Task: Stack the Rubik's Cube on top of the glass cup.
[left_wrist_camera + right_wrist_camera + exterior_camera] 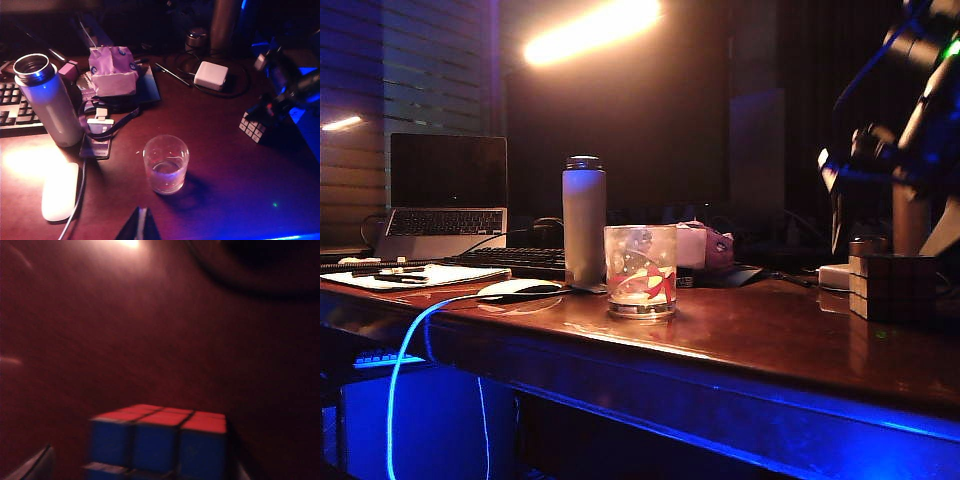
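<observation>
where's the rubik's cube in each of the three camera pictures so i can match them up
Exterior view: the Rubik's Cube sits on the table at the far right, under the right gripper.
Left wrist view: the cube is at the right, across the table from the glass cup, beneath the right arm.
Right wrist view: the cube fills the lower middle, close to the camera.
Shared landmark: the cube's grid of square stickers.

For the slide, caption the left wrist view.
Right gripper open over the Rubik's Cube, right of the empty glass cup.
</observation>
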You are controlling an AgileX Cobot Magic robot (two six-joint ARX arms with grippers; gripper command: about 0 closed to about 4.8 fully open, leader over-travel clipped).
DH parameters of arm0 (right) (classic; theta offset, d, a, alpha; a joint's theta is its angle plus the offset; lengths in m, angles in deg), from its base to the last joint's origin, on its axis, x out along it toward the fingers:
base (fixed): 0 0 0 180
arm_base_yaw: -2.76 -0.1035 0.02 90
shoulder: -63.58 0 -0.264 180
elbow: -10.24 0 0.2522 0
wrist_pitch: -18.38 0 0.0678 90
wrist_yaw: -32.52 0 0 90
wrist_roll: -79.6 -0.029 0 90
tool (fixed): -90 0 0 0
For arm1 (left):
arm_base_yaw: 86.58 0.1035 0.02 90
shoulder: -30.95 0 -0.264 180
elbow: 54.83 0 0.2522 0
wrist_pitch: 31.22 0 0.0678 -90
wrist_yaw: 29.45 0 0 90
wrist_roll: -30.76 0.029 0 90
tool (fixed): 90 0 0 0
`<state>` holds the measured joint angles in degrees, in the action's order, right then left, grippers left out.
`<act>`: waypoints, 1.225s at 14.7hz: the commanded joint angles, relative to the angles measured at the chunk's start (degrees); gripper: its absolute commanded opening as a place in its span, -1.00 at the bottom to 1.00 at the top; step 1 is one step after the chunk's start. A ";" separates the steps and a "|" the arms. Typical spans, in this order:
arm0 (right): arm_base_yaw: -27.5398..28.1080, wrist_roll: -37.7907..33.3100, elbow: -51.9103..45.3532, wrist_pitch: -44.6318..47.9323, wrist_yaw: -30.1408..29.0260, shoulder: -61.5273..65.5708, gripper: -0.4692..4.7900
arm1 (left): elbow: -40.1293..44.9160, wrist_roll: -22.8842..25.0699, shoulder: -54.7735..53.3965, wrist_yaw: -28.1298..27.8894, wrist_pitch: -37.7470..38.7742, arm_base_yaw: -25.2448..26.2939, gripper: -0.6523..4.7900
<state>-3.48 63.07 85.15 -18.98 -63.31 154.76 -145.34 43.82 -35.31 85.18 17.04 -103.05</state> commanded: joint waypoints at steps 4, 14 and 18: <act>-0.04 0.04 0.15 -0.52 -0.28 1.53 1.00 | -0.37 -0.20 0.22 1.77 -0.96 -0.02 -0.77; -0.04 5.05 0.15 -2.03 -0.07 1.55 1.00 | -0.37 -0.20 0.22 1.77 -0.96 -0.02 -0.77; 0.00 6.54 0.15 -2.16 -2.05 1.51 0.76 | -0.37 -0.20 0.22 1.77 -0.90 -0.02 -0.77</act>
<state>-3.44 69.39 85.15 -21.38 -63.88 156.44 -145.34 43.82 -35.31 86.53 17.04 -103.05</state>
